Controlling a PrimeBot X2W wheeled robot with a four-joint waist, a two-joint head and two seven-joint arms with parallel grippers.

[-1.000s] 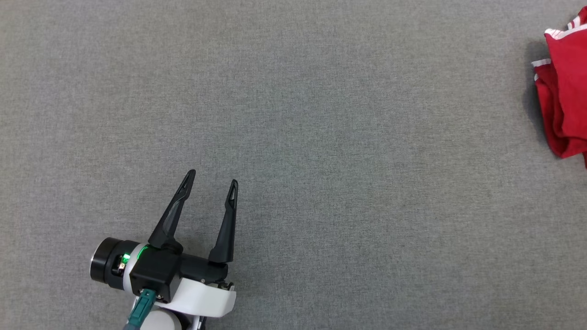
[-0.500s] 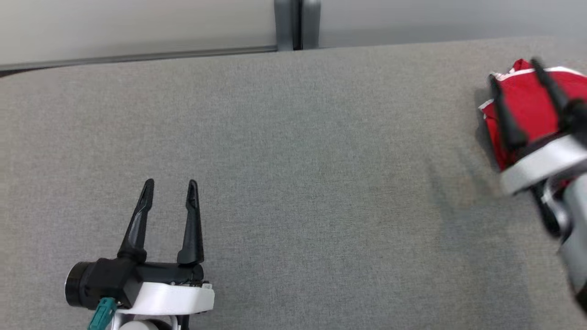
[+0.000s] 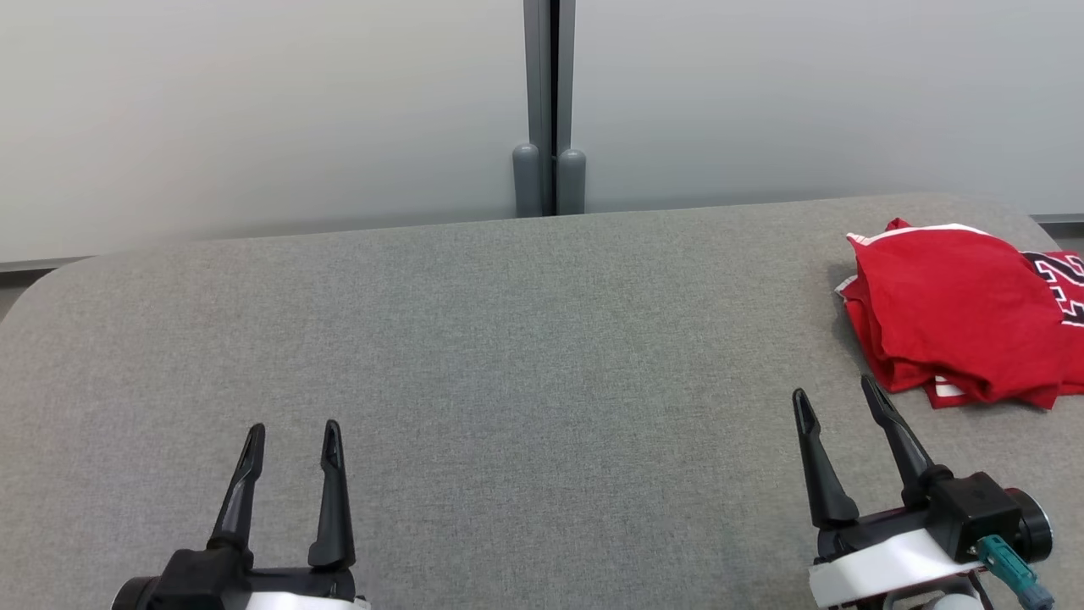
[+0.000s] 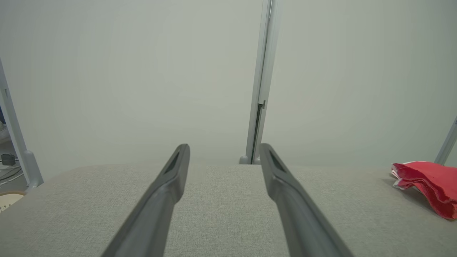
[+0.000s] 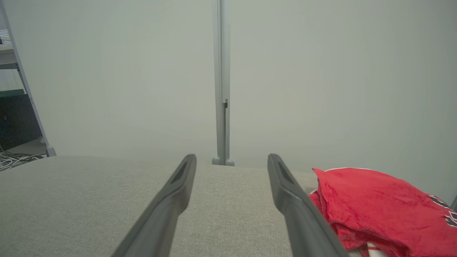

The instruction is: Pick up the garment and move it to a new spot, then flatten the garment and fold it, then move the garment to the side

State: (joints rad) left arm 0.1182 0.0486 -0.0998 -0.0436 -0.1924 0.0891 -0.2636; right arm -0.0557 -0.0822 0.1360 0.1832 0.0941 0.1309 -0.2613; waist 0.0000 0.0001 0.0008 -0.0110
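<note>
The grey bench (image 3: 508, 339) is spread across the head view, backed by a pale wall (image 3: 254, 110) with a grey post (image 3: 549, 102) at its middle. The garment (image 3: 948, 313), red with white trim and dark lettering, is laid at the bench's far right corner, close to the right edge. It is gathered into a compact, layered bundle rather than spread flat, with its layers stacked fairly evenly and its lower edges a little rumpled. The right tool (image 3: 833, 388) is held low at the near right, spread wide with nothing gripped. It is pointed past the bundle's near left edge, just beside it, and no contact can be made out. The left tool (image 3: 292, 428) is held low at the near left, well apart from the garment, likewise wide and empty. From this lie of things, the moving, flattening and folding are judged to be done. The last step, setting the garment to the side, is judged done or all but done, since the bundle is placed by the edge and is gripped by neither tool. Little is judged to be left beyond a tidying of the rumpled edge. It cannot be wholly ruled out that only a loose heap is shown, in which case everything would be left.
</note>
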